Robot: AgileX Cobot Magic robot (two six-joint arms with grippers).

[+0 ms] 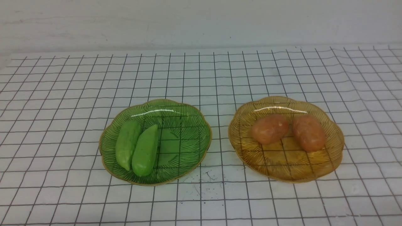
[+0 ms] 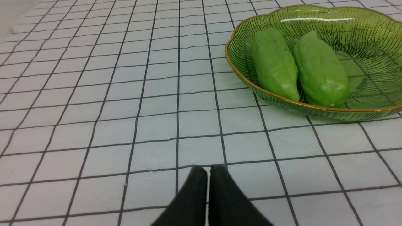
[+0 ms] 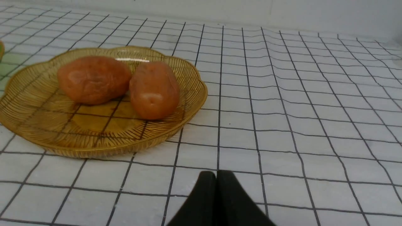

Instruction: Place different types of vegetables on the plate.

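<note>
Jaws are sitting closed on both the left gripper (image 2: 209, 171) and the right gripper (image 3: 216, 175). 2 light-green cucumbers (image 1: 128, 144) (image 1: 145, 150) are lying side by side toward 9 o'clock inside the green glass plate (image 1: 185, 125); 2 orange-brown potatoes (image 1: 270, 128) (image 1: 309, 132) are resting in the amber glass plate (image 1: 285, 169), at about 11 and 2 o'clock.

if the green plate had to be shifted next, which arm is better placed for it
Likely the left: the green plate sits on the robot's left and shows large in the left wrist view, while the right wrist view catches only its edge.
</note>
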